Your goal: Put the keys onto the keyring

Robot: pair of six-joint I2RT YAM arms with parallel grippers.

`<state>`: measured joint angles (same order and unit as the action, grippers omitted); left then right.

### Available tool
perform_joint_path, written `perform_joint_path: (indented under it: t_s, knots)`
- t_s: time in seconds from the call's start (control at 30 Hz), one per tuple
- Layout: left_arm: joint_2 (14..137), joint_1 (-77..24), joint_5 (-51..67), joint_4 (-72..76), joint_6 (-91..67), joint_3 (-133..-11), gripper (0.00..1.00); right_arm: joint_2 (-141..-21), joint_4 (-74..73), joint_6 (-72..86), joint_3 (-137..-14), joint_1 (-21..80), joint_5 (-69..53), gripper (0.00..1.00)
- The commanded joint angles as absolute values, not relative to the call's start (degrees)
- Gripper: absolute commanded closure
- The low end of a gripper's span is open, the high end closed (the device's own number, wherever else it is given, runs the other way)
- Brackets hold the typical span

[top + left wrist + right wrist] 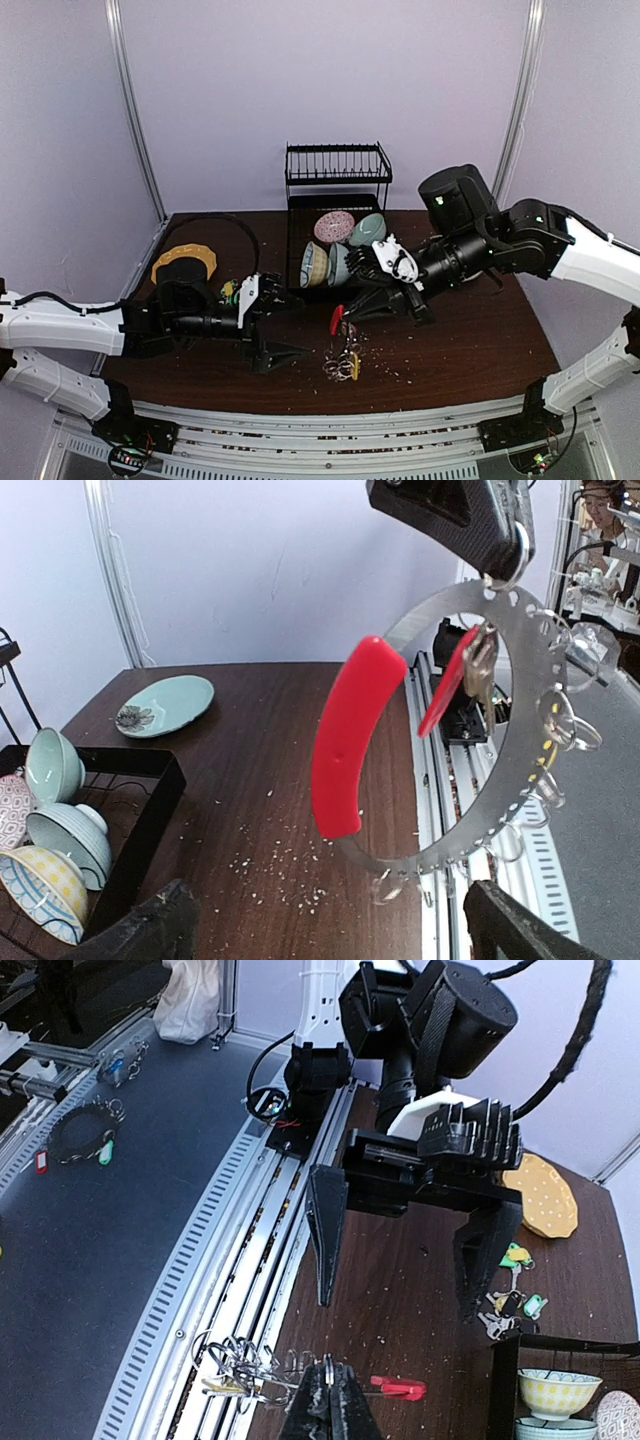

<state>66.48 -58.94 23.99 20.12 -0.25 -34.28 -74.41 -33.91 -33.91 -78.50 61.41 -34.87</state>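
Brown wooden table [470,340] is noted as strewn with crumbs. Above it the keyring [527,660] is held upright, pinched at its top rim by the right gripper [505,560], jaws clamped on the metal. The left gripper [398,1305] is spread wide and empty, facing the ring. Loose keys [510,1295] are seen lying on the table near a yellow disc [545,1195].

The keyring [345,745] (red-sleeved) hangs upright; loose tagged keys [503,1303] lie well apart.

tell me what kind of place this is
Probably a robotics lab test cell, not a home: the left arm and right arm mounted on an aluminium rail at a dark wooden table, plain pale walls, and a staged dish rack of bowls.
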Motion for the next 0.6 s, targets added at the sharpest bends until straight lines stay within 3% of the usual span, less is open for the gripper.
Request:
perform_joint_path:
  t_s: [0.0, 0.13, 0.3, 0.37, 0.47, 0.57]
  knots:
    - [68.51, -58.89, 23.90, 20.68, 7.53, -38.12, 0.02, -77.16, -41.01, -36.63, -82.88, 61.84, -36.98, 1.00]
    - [74.43, -58.89, 33.15, 15.95, 11.82, -45.09, 0.02, -78.02, -41.94, -37.51, -83.36, 62.38, -35.87, 1.00]
    - [81.16, -58.93, 36.39, 10.12, 15.53, -53.05, 0.12, -78.52, -43.48, -38.12, -84.30, 63.00, -34.01, 1.00]
    - [82.69, -58.89, 35.79, 9.55, 16.87, -54.54, 0.22, -78.57, -43.82, -38.14, -84.59, 63.25, -33.92, 1.00]
    - [84.15, -58.89, 36.48, 7.49, 19.04, -56.21, 0.45, -78.30, -44.02, -38.10, -84.64, 63.28, -33.88, 1.00]
    - [83.91, -58.91, 39.11, 5.83, 20.95, -55.64, 0.54, -77.69, -44.12, -38.06, -84.51, 63.30, -33.63, 1.00]
